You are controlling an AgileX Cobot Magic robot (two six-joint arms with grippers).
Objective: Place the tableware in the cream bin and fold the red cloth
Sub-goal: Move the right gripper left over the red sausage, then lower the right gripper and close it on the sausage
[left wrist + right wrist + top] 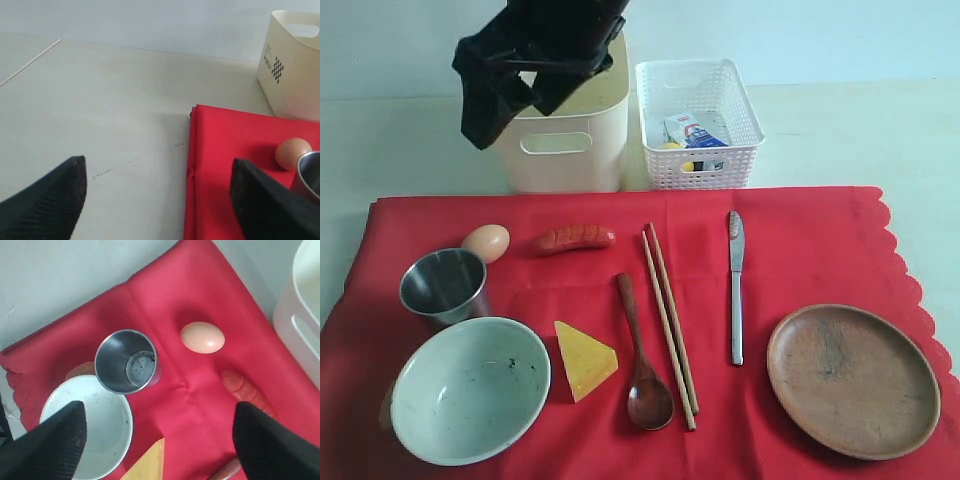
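Bowl (pixel 470 388) nearest can wait: wide, empty right fingers (pixel 55 445) should straddle the steel cup (pixel 126 361) squarely, clear of the egg (pixel 202 337), while left fingers (pixel 50 205), equally wide, stand off.

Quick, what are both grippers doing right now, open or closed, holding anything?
Left gripper: open, holding nothing.
Right gripper: open, holding nothing.

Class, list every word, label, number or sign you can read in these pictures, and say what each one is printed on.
No text can be read anywhere.
Cream bin, side wall: a line of small black print beside a black checkered mark; too small to read.
Milk carton in the white basket: blue and red print, too blurred to read.
No other lettering shows.
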